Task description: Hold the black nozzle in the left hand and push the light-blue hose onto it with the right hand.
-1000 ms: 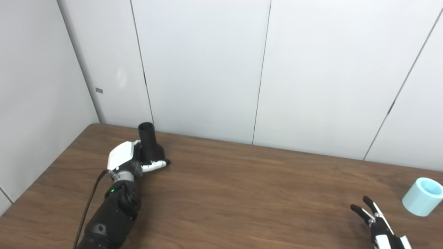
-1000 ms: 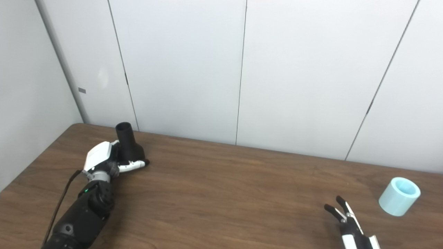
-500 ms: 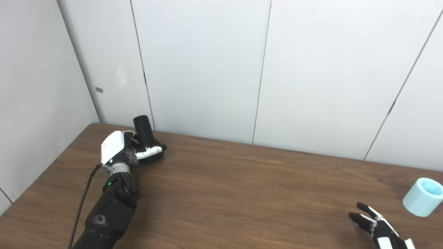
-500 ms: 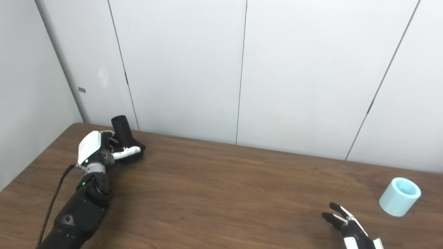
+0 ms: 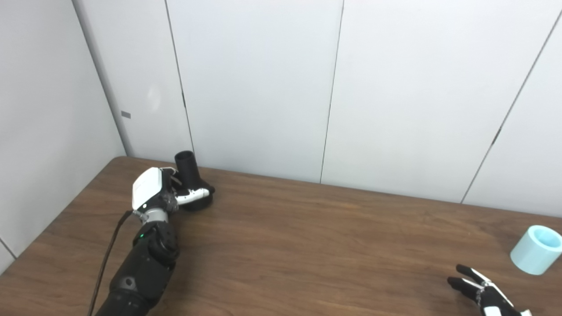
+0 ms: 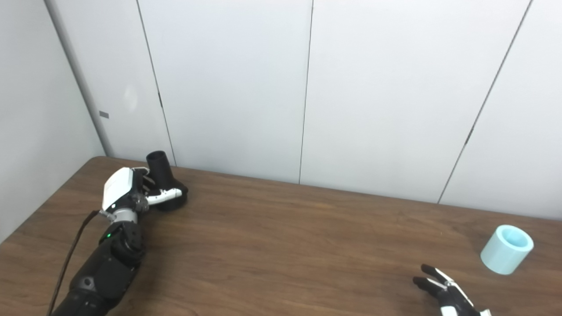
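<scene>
Left arm: reaches from the bottom-left edge up toward the table's point(image 5: 281, 245) far left corner.
Left hand point(image 5: 151, 193): fingers wrapped around the flared base of the black nozzle point(image 5: 189, 175), gripping it.
Black nozzle: upright, narrow open end up, near the wall point(image 5: 263, 79); its base seems to rest on the table, though the hand hides part of it.
Right hand point(image 6: 448, 292): low at the bottom-right edge, fingers spread apart, holding nothing.
Light-blue hose point(image 6: 507, 249): a short tilted cylinder on the table, up and right of the right hand, clear of its fingertips.
</scene>
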